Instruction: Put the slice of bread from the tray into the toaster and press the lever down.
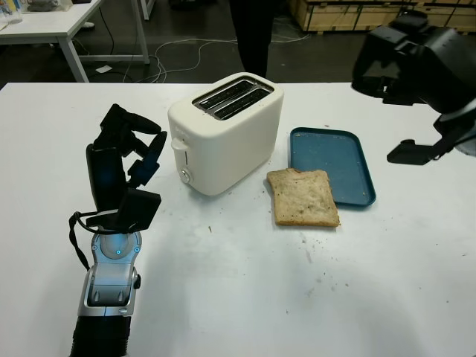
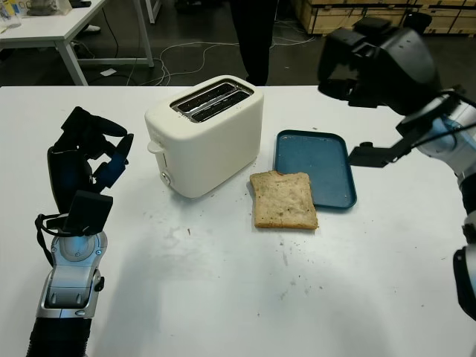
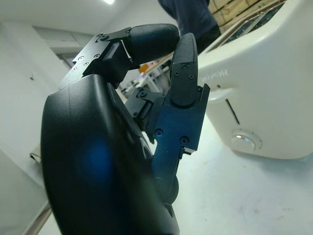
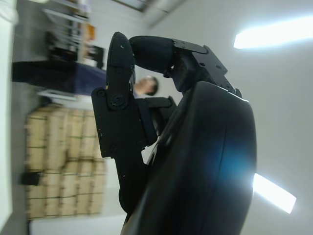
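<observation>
The left hand (image 1: 126,160) is raised at 9 o'clock, fingers curled, holding nothing, beside the white toaster (image 1: 223,134). The bread slice (image 1: 303,197) lies on the white table (image 1: 238,297) at 4 o'clock of the toaster, its far corner overlapping the blue tray (image 1: 335,160). The right hand (image 2: 379,63) hangs above the tray at 2 o'clock, fingers curled, holding nothing. A person (image 1: 253,33) stands at 12 o'clock.

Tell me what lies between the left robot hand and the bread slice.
The white toaster stands between the left robot hand and the bread slice, which lies half on the table and half over the blue tray's edge, as the left eye view shows.
</observation>
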